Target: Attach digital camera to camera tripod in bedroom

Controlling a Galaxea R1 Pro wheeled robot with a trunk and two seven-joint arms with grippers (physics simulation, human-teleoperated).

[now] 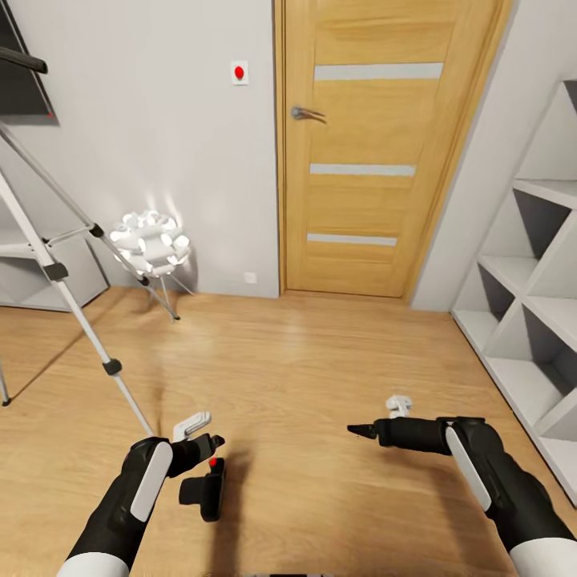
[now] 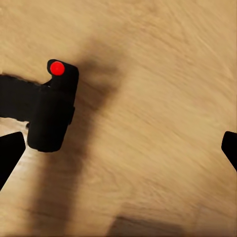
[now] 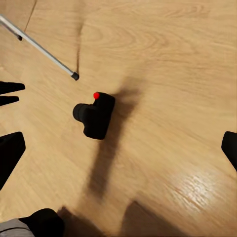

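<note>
Camera down on the floor, both grippers spread above it — nothing held yet.

The tripod (image 1: 48, 264) stands at the left, one silver leg slanting down to a foot near the left gripper (image 1: 196, 433). Right gripper (image 1: 385, 417) hovers well apart over bare wood floor (image 1: 304, 361), fingers wide. The left one's jaws are open too, just beside the camera (image 1: 207, 487), which lies on the floor with its red dot showing. It looks a small, rigid block, light enough for one gripper — smooth black casing, likely slippery, and the lens the delicate part. Best pinched across the flat body sides, I'd judge, though its exact lie is hard to read.
</note>
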